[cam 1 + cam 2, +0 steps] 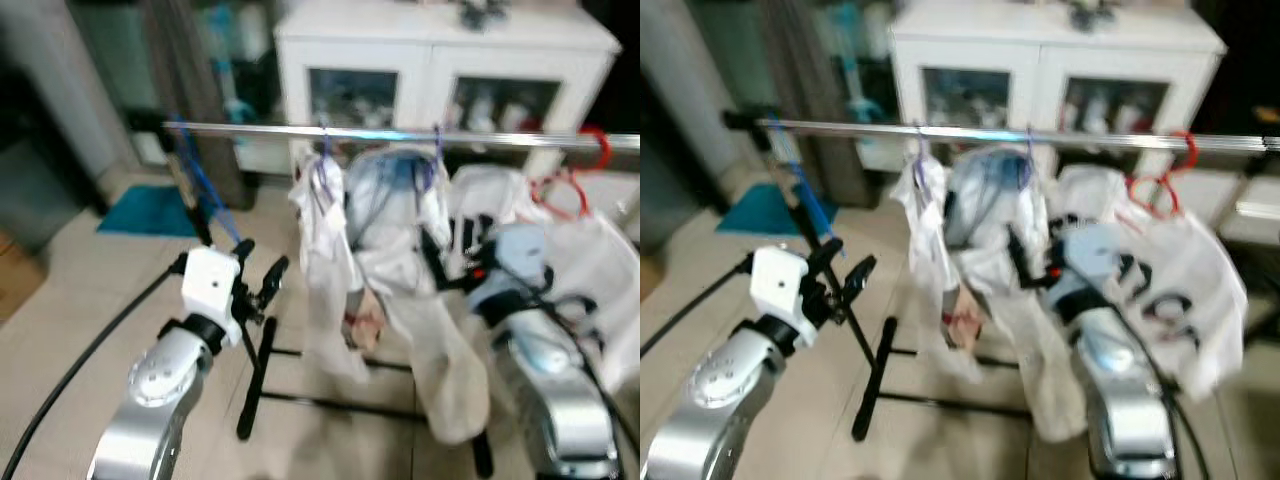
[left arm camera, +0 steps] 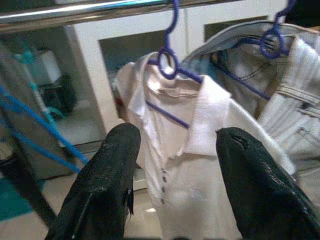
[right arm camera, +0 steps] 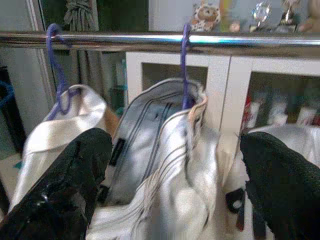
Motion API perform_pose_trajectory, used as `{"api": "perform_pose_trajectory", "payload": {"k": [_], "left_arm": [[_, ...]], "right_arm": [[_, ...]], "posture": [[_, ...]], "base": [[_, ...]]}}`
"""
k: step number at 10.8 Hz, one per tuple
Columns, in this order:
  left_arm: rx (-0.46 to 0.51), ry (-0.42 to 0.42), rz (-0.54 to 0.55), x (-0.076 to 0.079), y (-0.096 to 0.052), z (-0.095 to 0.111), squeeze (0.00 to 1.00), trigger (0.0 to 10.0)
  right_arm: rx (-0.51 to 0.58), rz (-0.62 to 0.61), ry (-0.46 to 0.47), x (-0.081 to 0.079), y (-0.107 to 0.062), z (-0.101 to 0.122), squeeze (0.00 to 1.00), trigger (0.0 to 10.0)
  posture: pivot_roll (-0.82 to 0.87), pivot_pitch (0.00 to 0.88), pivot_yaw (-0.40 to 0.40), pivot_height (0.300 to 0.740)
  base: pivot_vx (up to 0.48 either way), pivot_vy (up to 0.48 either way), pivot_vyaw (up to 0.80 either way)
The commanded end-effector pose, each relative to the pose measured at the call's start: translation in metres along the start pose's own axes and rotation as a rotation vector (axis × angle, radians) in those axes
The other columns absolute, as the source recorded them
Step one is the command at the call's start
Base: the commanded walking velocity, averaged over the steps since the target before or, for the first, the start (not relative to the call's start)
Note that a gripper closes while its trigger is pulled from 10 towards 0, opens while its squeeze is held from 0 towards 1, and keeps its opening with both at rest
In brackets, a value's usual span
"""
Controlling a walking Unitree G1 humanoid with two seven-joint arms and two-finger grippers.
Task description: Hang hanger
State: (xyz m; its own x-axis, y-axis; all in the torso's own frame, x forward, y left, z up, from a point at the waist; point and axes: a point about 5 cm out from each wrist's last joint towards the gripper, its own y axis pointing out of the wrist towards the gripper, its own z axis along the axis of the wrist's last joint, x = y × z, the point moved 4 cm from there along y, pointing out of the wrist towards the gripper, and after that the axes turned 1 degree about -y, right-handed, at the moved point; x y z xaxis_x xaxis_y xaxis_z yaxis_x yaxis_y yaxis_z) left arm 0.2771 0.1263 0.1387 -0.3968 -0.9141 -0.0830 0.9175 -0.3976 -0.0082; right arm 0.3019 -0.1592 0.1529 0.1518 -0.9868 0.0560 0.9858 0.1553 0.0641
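Note:
A silver rail (image 1: 250,130) runs across in front of me. Two purple hangers hang on it: one (image 2: 170,62) carries a white polo shirt (image 2: 200,165), the other (image 3: 186,65) a pale striped garment (image 3: 165,150). Further right a red hanger (image 1: 575,180) hooks over the rail with a white printed T-shirt (image 1: 1170,280). My left gripper (image 1: 262,262) is open, raised just left of the polo shirt and holding nothing. My right gripper (image 1: 450,248) is open in front of the striped garment, its fingers (image 3: 80,180) spread wide and apart from the cloth.
A white cabinet (image 1: 440,60) with glass doors stands close behind the rail. The rack's black base legs (image 1: 255,390) lie on the tiled floor beneath the clothes. A blue hanger hangs at the rail's left end, and a blue mat (image 1: 150,210) lies at the left.

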Motion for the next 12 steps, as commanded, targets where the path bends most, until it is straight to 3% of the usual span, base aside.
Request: {"api": "perform_pose_trajectory", "payload": {"k": [1,2,4,8,10,12], "left_arm": [[-0.014,0.008,0.016,-0.002,-0.001,-0.003,0.00,10.0],[-0.013,0.010,0.012,0.000,0.000,-0.003,0.00,10.0],[-0.018,0.018,0.001,0.002,0.000,-0.005,0.00,10.0],[-0.021,0.000,-0.055,0.009,0.001,-0.005,0.00,10.0],[-0.047,-0.005,-0.266,0.027,-0.011,-0.006,0.00,10.0],[-0.054,-0.016,-0.358,0.026,-0.016,-0.002,0.00,10.0]], "right_arm": [[0.000,-0.015,-0.020,-0.001,0.002,0.000,1.00,10.0],[0.026,-0.026,-0.050,0.003,0.003,0.005,1.00,10.0],[0.048,-0.040,-0.009,0.007,0.004,0.008,1.00,10.0],[0.020,-0.114,-0.014,0.019,0.004,0.005,1.00,10.0],[-0.002,0.024,0.023,0.012,0.017,0.009,1.00,10.0],[-0.030,0.031,0.119,0.017,0.040,0.015,1.00,10.0]], "posture": [[-0.10,0.000,0.077,0.740],[-0.10,0.000,0.076,0.740],[-0.10,0.000,0.075,0.740],[-0.10,0.000,0.083,0.740],[-0.10,0.000,0.091,0.740],[-0.10,0.000,0.100,0.740]], "base": [[0.000,-0.480,0.80],[0.000,-0.465,0.00],[0.000,-0.454,0.00],[0.000,-0.314,0.00],[0.000,0.000,0.00],[0.000,0.000,0.00]]}}
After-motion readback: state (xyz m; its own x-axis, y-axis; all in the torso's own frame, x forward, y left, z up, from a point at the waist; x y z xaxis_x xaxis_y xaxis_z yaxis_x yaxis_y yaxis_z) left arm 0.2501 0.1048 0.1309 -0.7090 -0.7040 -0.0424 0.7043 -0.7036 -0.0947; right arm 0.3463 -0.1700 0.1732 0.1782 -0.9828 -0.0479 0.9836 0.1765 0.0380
